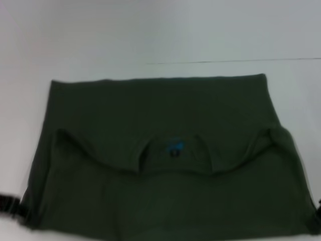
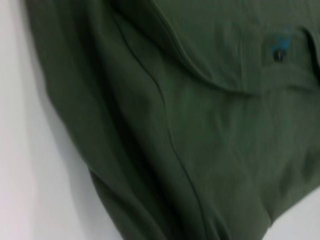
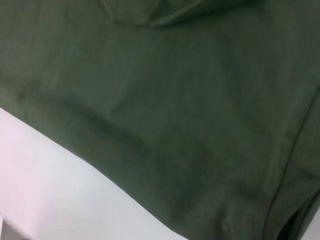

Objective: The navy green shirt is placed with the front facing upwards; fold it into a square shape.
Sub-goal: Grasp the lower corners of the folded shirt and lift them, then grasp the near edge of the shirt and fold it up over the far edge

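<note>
The navy green shirt [image 1: 165, 125] lies spread on the white table [image 1: 150, 35], with no chest print showing. A wavy fabric edge runs across its middle, and the round collar with a small blue label [image 1: 174, 147] sits at the centre of that edge. A dark piece of my left gripper [image 1: 7, 205] shows at the shirt's near left corner. At the near right corner only a sliver of my right gripper [image 1: 317, 213] shows. In the left wrist view the shirt [image 2: 190, 140] fills most of the picture, with the blue label [image 2: 279, 49] and a long seam. The right wrist view shows plain shirt fabric [image 3: 175, 110] over the table.
White table [image 3: 55, 185] surrounds the shirt on the far side and both sides. A thin dark line [image 1: 230, 61] crosses the table behind the shirt. The shirt's near hem reaches the bottom of the head view.
</note>
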Motion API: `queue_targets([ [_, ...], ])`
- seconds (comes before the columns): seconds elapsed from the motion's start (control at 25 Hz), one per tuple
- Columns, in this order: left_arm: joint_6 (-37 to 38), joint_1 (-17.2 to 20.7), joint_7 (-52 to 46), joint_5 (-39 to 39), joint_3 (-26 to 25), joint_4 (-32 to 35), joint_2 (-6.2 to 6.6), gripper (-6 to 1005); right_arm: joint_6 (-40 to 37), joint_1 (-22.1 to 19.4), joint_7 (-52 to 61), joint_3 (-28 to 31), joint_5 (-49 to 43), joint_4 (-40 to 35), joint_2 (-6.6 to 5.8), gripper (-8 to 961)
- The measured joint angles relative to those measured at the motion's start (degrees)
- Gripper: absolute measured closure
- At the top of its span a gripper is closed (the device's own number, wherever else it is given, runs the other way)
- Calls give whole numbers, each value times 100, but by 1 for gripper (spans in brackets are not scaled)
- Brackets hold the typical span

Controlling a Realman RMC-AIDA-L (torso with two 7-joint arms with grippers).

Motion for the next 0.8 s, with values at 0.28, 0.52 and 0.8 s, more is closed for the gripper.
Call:
queue_targets([
  [0.28, 780, 77, 268, 324, 238, 17, -41, 986, -368, 0, -103, -287, -88, -5, 185, 886],
  [0.52, 801, 96, 266, 337, 424, 2, -84, 987, -380, -9, -124, -395, -83, -26, 281, 888],
  [0.8, 777, -64, 392, 198, -258, 23, 72, 987, -400, -9, -270, 468, -37, -307, 180, 888],
])
